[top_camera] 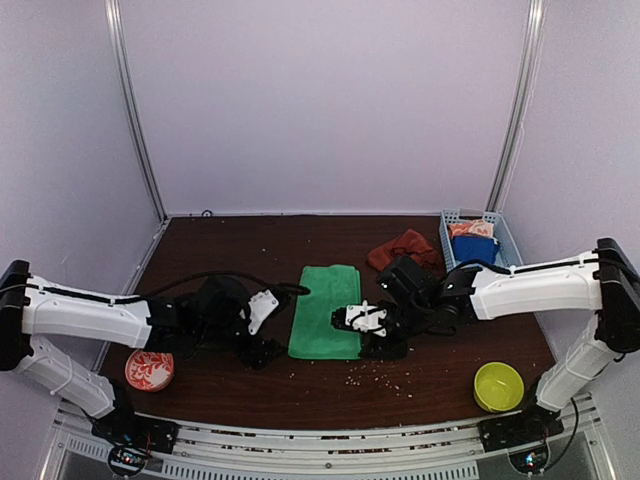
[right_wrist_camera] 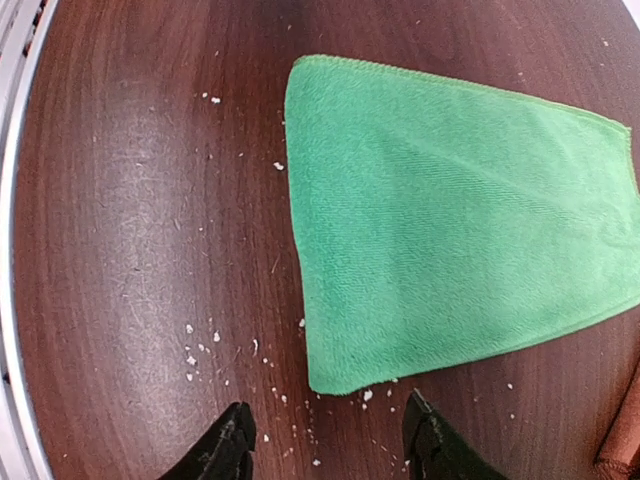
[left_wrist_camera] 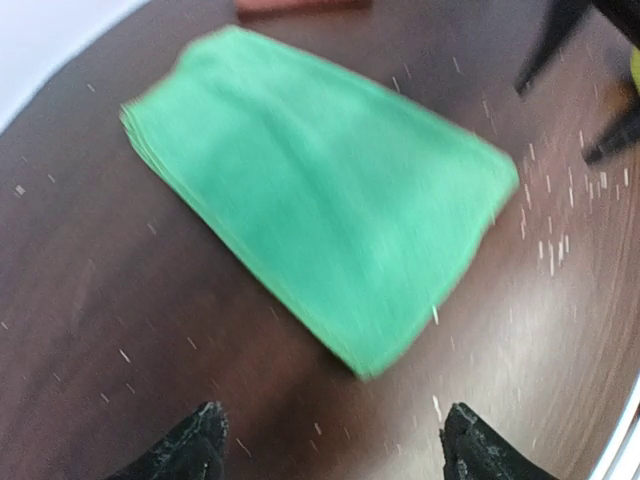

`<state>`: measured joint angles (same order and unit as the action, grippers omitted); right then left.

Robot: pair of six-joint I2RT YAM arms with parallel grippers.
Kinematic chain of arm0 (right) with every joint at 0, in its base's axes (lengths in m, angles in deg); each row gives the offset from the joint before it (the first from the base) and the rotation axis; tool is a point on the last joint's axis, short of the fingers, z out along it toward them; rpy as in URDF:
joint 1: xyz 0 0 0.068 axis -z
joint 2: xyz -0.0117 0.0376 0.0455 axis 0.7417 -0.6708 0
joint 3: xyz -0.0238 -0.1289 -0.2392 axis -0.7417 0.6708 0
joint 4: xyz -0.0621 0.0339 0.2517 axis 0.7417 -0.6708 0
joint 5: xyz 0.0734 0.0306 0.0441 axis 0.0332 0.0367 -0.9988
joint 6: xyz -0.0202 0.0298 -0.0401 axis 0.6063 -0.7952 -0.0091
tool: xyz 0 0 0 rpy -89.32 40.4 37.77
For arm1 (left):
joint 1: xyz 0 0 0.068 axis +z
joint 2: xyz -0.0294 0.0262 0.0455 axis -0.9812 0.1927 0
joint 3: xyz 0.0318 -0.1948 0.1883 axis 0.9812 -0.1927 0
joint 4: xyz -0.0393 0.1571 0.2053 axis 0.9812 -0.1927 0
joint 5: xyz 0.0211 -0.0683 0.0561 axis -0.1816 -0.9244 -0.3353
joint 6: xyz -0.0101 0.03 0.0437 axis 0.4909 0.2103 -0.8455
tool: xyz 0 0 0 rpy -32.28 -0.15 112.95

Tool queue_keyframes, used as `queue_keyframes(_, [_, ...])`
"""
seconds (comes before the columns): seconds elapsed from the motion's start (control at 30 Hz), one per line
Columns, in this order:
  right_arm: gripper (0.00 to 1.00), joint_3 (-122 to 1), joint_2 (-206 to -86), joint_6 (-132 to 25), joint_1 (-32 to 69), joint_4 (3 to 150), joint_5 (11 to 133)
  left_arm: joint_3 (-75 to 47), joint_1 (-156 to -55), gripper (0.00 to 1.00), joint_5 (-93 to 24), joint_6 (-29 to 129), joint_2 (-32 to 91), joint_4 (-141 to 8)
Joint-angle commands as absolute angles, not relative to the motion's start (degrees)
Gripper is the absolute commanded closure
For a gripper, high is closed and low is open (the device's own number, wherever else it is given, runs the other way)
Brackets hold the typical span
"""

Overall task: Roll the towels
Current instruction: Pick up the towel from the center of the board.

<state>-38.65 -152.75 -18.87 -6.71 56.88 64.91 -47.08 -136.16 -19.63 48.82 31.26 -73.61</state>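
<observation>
Right pincer (right_wrist_camera: 328, 418) — green towel (right_wrist_camera: 450, 220) just beyond

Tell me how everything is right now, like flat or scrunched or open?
green towel: flat on the table, not rolled
red towel: scrunched in a heap beside the basket
basket: holding cloths
yellow bowl: upright, empty
red bowl: upright
left pincer: open, holding nothing
right pincer: open, holding nothing
</observation>
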Motion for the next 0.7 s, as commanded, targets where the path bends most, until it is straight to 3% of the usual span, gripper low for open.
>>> queue_keyframes(0.0, [0.47, -39.9, -158.6, -17.2, -9.3, 62.4, 69.8, -49.6, -137.6, 0.24, -20.0, 48.5, 26.2, -70.2])
queue_keyframes(0.23, [0.47, -43.0, -166.5, -17.6, -10.0, 63.8, 71.8, -52.0, -139.3, 0.27, -23.9, 47.4, 22.8, -68.5])
queue_keyframes(0.5, [0.73, -41.5, -168.0, -17.5, -9.2, 61.0, 71.4, -52.7, -144.1, 0.34, -20.8, 45.1, 24.7, -66.2])
queue_keyframes(0.67, [0.89, -42.7, -166.4, -15.2, -7.4, 53.2, 64.1, -52.4, -148.0, 0.36, -20.3, 40.6, 26.8, -63.5])
